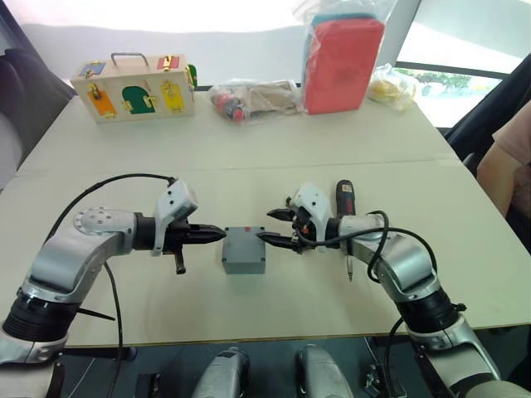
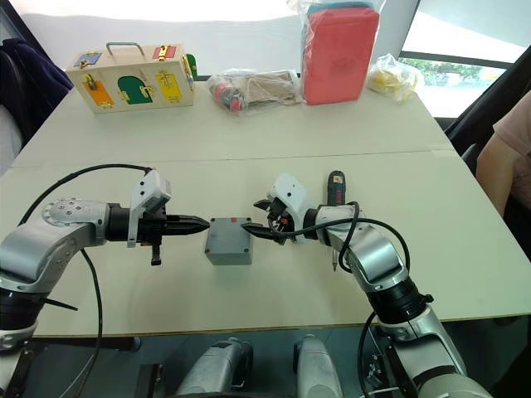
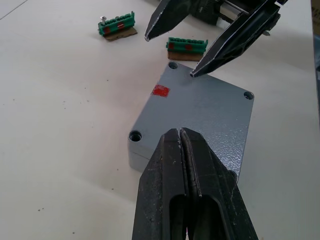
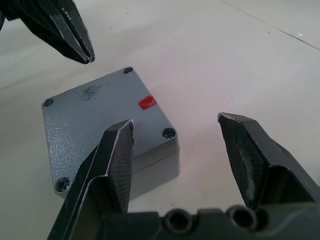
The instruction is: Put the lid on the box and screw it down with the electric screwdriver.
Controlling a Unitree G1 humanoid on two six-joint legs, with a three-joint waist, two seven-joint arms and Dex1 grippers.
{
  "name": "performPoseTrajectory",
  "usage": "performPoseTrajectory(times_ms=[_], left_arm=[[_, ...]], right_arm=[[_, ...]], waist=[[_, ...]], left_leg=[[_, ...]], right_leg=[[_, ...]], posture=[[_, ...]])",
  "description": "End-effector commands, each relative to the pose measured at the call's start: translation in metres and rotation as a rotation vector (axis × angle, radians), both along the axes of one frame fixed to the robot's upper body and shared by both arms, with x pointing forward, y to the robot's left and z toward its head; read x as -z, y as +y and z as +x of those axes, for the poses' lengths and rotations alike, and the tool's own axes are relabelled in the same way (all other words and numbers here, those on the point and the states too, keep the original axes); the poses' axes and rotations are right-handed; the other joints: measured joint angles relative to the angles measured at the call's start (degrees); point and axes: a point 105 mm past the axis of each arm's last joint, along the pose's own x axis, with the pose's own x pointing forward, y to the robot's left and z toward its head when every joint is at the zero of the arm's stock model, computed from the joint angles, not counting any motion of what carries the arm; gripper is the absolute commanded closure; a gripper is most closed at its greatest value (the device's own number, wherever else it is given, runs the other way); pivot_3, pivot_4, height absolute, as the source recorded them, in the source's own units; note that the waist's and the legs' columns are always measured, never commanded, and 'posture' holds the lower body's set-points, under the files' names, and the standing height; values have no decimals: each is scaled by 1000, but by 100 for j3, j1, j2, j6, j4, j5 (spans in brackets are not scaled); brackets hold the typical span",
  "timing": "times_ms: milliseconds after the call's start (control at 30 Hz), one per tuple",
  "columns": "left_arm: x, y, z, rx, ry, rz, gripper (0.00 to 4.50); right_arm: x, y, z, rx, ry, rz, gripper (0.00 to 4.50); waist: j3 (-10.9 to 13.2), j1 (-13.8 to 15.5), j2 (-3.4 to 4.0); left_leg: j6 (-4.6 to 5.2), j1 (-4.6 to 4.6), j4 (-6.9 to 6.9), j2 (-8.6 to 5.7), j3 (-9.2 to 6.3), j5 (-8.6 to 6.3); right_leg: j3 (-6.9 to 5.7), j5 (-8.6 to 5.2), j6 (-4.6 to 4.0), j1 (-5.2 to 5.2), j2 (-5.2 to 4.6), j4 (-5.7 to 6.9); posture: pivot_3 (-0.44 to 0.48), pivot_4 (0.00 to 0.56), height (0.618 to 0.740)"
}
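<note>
One grey box (image 1: pixel 244 250) with its lid (image 3: pixel 207 112) on, one electric screwdriver (image 1: pixel 345 201), two green terminal blocks (image 3: pixel 117 25) (image 3: pixel 186 45), one wooden case (image 1: pixel 134 88), one red pouch (image 1: pixel 343 65) and two grippers (image 1: pixel 217 235) (image 1: pixel 270 225) are counted on the surface (image 1: pixel 249 157).

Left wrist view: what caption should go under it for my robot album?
Shut left gripper over the lidded grey box, open right gripper opposite.

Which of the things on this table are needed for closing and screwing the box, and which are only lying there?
For the job:
- lid, already sitting on the box
- electric screwdriver, lying beside the right arm
- left pincer, shut
- right pincer, open

Just lying about:
- wooden case with coloured doors
- red pouch in plastic
- two green terminal blocks
</note>
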Motion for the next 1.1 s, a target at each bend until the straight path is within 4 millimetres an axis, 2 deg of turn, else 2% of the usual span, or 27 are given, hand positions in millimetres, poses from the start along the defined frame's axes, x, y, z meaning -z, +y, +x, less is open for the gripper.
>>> performPoseTrajectory(times_ms=[33,100,200,233,333,367,500,600,667,833,1100], left_arm=[[-16,-3,-1,17,-47,-31,4500],[-27,-9,-4,46,-62,-58,4500],[-38,-20,-7,102,-89,-68,4500],[-40,-23,-8,122,-98,-64,4500],[-43,-34,-11,193,-129,-49,4500],[-44,-37,-11,211,-137,-45,4500],[-43,-52,-15,306,-173,-24,4500],[-41,-62,-17,351,-181,-40,4500],[-38,-67,-16,372,-191,-44,4500],[-35,-73,-17,390,-212,-39,4500],[-26,-69,-22,371,-222,-13,4500]], right_arm=[[-47,-14,-2,32,-42,145,1768],[-67,-33,0,97,-13,197,1768],[-71,-66,2,203,81,90,1768],[-73,-76,1,239,115,62,1248],[-82,-104,8,403,239,2,259],[-83,-111,10,458,269,-17,79],[-71,-135,18,555,434,-58,79],[-61,-141,27,609,516,-91,79],[-49,-138,26,608,563,-166,79],[-34,-139,23,622,621,-271,79],[-16,-133,31,650,738,-316,79]], waist=[[0,5,0],[1,18,0],[0,41,0],[0,41,-1],[0,-1,0],[0,-17,0],[0,8,1],[1,7,0],[1,3,0],[2,0,-1],[2,0,0]], left_leg=[[2,0,0,0,0,-1],[4,0,1,0,-1,-2],[16,-2,6,-2,-4,-9],[17,-1,9,-3,-6,-10],[23,0,4,-1,-3,-13],[23,1,4,1,-1,-13],[23,1,-4,3,3,-13],[22,-2,0,1,10,-12],[22,-2,7,-1,18,-12],[23,-3,2,1,17,-12],[32,-4,7,1,17,-17]], right_leg=[[0,0,0,0,0,0],[0,0,0,1,-1,0],[-2,0,0,6,-2,-1],[-3,0,0,10,-7,-3],[-3,0,0,10,-9,-9],[-2,0,0,9,-9,-8],[4,-1,-1,4,-8,-7],[5,0,-1,7,-13,-15],[7,0,-1,8,-17,-12],[7,0,-1,4,-15,-13],[6,0,0,6,-11,-12]], posture=[[0,150,740],[0,150,740],[0,150,740],[0,150,740],[0,150,740],[0,150,740],[0,150,740],[0,150,740],[0,150,740],[0,150,740],[0,150,740]])
